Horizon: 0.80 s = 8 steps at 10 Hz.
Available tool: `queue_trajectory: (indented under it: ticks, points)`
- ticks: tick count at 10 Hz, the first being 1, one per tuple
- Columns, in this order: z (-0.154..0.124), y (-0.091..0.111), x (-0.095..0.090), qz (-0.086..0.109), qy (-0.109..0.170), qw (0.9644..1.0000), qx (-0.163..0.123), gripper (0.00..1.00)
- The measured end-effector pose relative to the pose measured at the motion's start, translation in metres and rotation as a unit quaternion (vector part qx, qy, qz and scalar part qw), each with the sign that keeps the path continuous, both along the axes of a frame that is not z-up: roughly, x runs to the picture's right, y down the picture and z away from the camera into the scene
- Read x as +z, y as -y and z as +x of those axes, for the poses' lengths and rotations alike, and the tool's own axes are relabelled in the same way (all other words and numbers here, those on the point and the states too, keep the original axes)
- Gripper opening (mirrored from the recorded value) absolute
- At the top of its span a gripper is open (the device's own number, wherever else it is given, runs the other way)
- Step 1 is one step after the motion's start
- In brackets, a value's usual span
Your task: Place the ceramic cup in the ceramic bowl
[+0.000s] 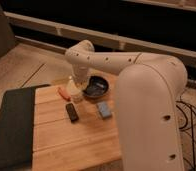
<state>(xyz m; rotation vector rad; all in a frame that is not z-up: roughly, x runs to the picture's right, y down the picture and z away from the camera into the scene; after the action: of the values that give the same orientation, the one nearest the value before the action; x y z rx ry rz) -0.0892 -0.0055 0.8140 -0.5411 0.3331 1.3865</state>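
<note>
The dark round ceramic bowl with a bluish-grey inside sits near the far edge of the wooden table. My white arm reaches in from the lower right, bends at the top, and comes down just left of the bowl. My gripper is at its lower end. A cream-white shape that looks like the ceramic cup is right at the gripper's tip, beside the bowl's left rim. I cannot tell whether the cup is gripped or resting on the table.
A flat blue-grey block lies in front of the bowl. A black bar-shaped object lies left of the block. An orange-red object and a small clear bottle are left of the gripper. A dark mat covers the table's left end.
</note>
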Motion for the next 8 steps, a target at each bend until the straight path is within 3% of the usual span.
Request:
queue_trajectory:
  ticks: [4, 8]
  points:
    - [0.006, 0.012, 0.004, 0.003, -0.006, 0.9999, 0.013, 0.0]
    - [0.055, 0.08, 0.023, 0.038, -0.028, 0.9972, 0.059, 0.0]
